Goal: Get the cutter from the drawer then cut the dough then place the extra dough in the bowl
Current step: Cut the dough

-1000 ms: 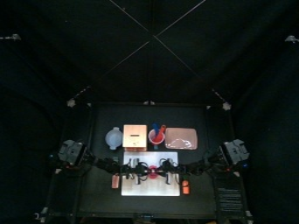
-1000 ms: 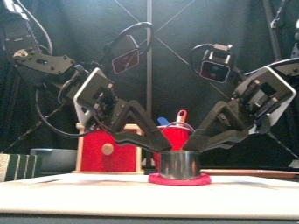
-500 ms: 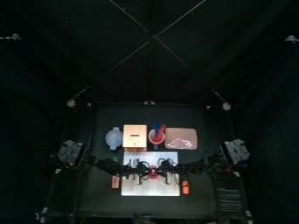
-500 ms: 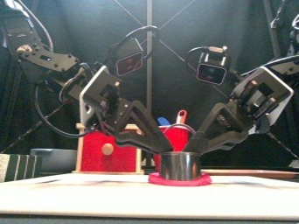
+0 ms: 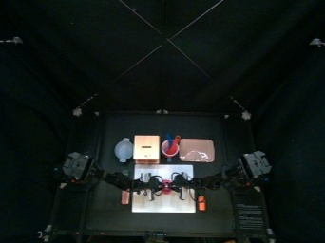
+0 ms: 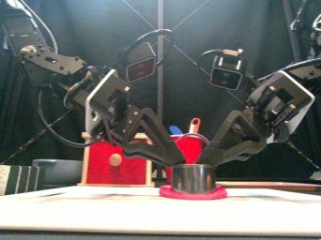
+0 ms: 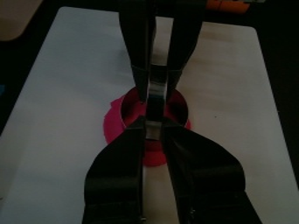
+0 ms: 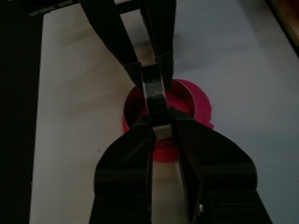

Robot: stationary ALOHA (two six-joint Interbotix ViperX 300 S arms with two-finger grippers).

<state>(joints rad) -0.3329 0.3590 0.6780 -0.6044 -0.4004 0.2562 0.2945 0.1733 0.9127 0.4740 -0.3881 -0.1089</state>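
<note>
Shifted only slightly since half a second back: left arm (image 6: 107, 98) leaning a touch differently, round metal cutter (image 6: 192, 175) unmoved. Uses white cutting board (image 6: 75, 214), spread across the front view's bottom, as firm work surface. Clamps left gripper (image 6: 175, 161) and right gripper (image 6: 211, 159), jaws narrowed onto opposite ends of the cutter's handle, probably to press evenly without tipping. Leaves pink dough disc (image 6: 192, 193) flat at lower centre. Stands the round metal cutter upright on it, long axis vertical, cutting edge down.

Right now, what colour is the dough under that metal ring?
Pinkish red; the dough shows best in the front view, spreading around the metal cutter at its base.
</note>
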